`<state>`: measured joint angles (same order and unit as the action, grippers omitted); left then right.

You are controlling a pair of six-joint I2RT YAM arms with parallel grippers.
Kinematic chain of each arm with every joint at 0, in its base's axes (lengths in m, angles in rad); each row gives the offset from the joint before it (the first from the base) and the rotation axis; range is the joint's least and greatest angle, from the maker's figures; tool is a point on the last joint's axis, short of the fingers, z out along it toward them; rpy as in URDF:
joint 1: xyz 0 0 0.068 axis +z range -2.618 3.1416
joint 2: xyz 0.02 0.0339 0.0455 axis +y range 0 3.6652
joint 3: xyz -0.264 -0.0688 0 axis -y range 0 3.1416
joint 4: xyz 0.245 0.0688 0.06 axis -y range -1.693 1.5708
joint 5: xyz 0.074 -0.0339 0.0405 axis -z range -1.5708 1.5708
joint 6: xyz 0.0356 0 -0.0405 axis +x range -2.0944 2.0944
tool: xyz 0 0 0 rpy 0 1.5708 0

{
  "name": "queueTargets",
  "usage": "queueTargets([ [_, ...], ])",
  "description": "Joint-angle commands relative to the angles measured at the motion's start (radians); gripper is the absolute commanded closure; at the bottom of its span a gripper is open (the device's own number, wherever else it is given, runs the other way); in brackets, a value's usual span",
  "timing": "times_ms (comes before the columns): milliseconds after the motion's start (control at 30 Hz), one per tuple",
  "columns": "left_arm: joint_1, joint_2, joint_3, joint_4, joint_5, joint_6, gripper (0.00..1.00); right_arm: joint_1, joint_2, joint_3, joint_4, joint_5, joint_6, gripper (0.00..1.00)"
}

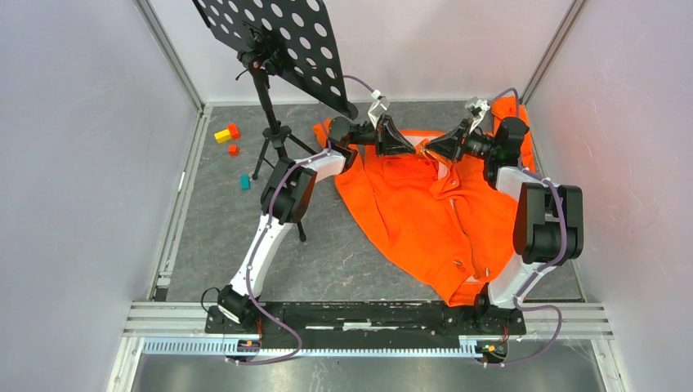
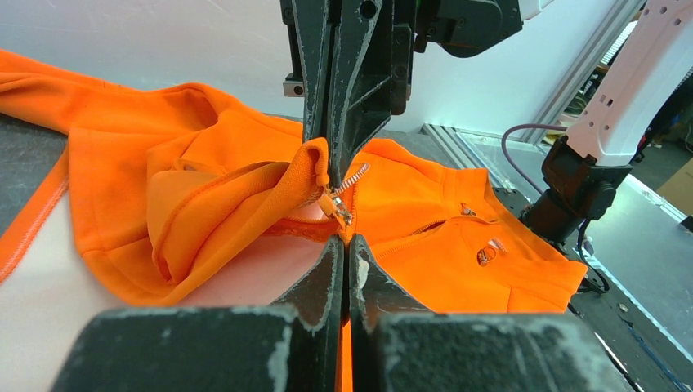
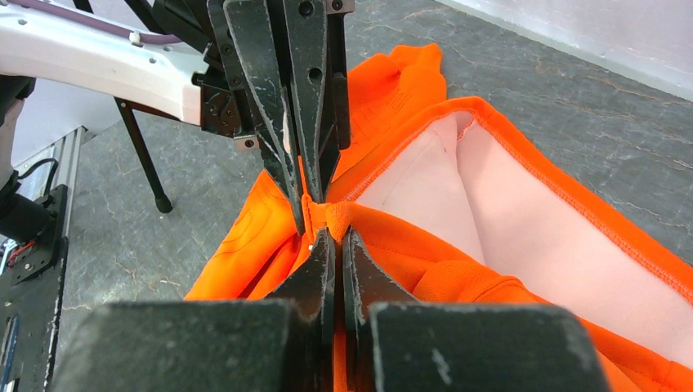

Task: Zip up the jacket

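Observation:
The orange jacket lies spread on the table, collar at the far end. My left gripper and right gripper meet tip to tip at the collar. In the left wrist view my left gripper is shut on orange jacket fabric just below the metal zipper slider. The right gripper pinches the collar edge just above the slider. In the right wrist view my right gripper is shut on a fold of the jacket, and the left gripper is closed opposite it.
A black perforated music stand on a tripod stands at the far left, close to the left arm. Small coloured blocks and a teal one lie left of it. Walls close in both sides.

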<state>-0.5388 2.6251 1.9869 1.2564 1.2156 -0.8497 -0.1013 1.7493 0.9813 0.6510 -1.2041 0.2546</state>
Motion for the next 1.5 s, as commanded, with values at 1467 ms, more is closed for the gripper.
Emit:
queueTargets([
  [1467, 0.008, -0.008, 0.028, 0.079, 0.013, -0.048, 0.98, -0.011, -0.020, -0.001, 0.058, -0.005, 0.033, 1.00],
])
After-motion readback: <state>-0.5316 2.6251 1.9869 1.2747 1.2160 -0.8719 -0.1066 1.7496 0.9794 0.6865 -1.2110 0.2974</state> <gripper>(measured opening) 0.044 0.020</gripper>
